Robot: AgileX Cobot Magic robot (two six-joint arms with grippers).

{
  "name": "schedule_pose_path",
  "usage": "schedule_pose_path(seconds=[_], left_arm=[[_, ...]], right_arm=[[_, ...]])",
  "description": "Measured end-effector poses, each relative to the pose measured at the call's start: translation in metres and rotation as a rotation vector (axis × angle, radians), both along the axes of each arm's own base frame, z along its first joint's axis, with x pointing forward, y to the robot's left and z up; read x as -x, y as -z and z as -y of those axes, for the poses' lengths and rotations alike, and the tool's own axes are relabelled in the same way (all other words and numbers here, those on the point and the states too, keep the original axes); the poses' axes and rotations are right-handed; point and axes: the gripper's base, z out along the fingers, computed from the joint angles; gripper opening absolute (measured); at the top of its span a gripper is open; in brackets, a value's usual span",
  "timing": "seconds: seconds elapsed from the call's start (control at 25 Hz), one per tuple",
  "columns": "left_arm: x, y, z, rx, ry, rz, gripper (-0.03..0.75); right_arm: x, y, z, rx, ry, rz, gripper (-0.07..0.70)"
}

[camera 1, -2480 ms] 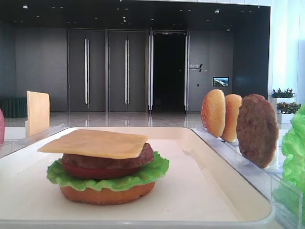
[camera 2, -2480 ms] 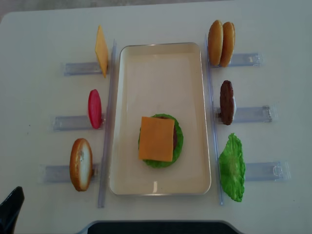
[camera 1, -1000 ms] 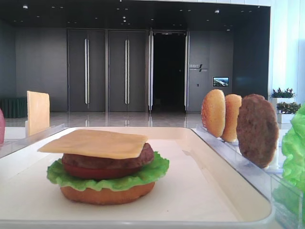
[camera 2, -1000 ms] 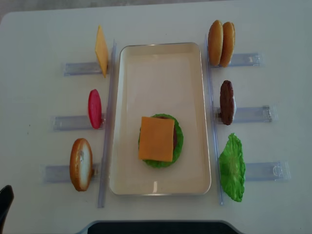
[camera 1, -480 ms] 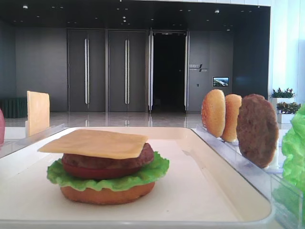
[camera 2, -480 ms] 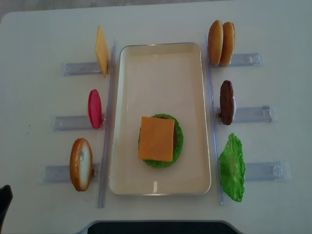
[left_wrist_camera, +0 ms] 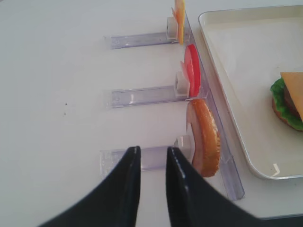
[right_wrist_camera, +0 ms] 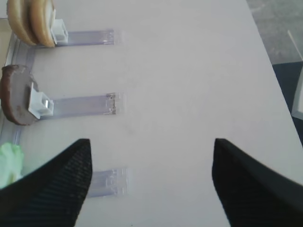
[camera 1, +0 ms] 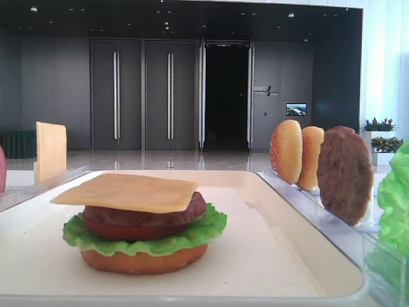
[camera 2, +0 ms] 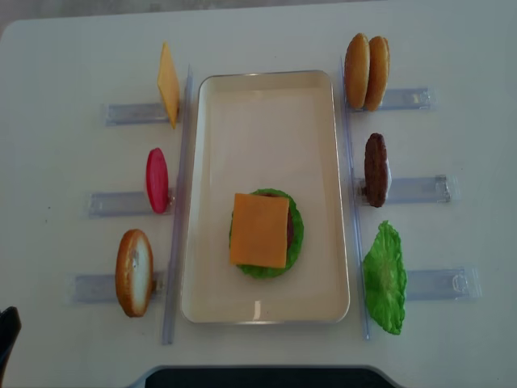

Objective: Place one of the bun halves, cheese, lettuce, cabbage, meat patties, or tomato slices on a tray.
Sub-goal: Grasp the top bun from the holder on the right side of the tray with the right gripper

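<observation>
One top bun (camera 2: 134,272) stands on its edge in a clear holder (camera 2: 97,286) on the left of the tray (camera 2: 266,97), near the front of the worktop (camera 2: 73,73); I see its pale flat side in the overhead view. In my left wrist view the same bun (left_wrist_camera: 205,137) is just to the right of my left pincer (left_wrist_camera: 150,158). The two dark fingers of that pincer are almost together, with only a thin gap, and they hold nothing; they hang over the holder strip (left_wrist_camera: 142,157) beside the bun, not touching the bun.

On the tray there is a partly built burger: a bottom bun (camera 1: 144,260), lettuce (camera 1: 140,237), a tomato slice (camera 1: 124,229), a meat patty (camera 1: 144,213) and a square cheese slice (camera 2: 259,229) on top. It sits in the front half of the tray.

On the left side, further back, a red tomato slice (camera 2: 157,179) and one more cheese slice (camera 2: 168,84) stand in their own holders. On the right side two buns (camera 2: 366,71) stand together at the back, then a patty (camera 2: 375,170), then a lettuce leaf (camera 2: 384,278) at the front.

My right pincer (right_wrist_camera: 151,182) is wide open with nothing between the fingers, above the bare worktop to the right of the patty holder (right_wrist_camera: 78,105).
</observation>
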Motion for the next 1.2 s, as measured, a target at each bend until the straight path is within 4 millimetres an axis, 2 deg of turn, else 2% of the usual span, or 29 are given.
schedule_pose_path(seconds=[0.2, 0.32, 0.6, 0.88, 1.04, 1.2], left_arm=[[0.0, 0.0, 0.0, 0.0, 0.0, 0.0, 0.141], [0.0, 0.0, 0.0, 0.0, 0.0, 0.0, 0.141], [0.0, 0.0, 0.0, 0.0, 0.0, 0.0, 0.141], [0.0, 0.0, 0.0, 0.0, 0.0, 0.0, 0.141], [0.0, 0.0, 0.0, 0.0, 0.0, 0.0, 0.141], [0.0, 0.0, 0.0, 0.0, 0.0, 0.0, 0.141]], right_arm=[[-0.072, -0.026, 0.002, -0.008, 0.002, -0.148, 0.531], [-0.122, -0.031, 0.004, -0.013, 0.005, -0.229, 0.531], [-0.211, -0.033, 0.006, -0.041, 0.021, -0.299, 0.531], [-0.275, -0.014, 0.008, -0.066, 0.046, -0.378, 0.531], [-0.302, 0.005, 0.009, -0.086, 0.074, -0.436, 0.531], [-0.321, 0.022, 0.01, -0.093, 0.086, -0.485, 0.534]])
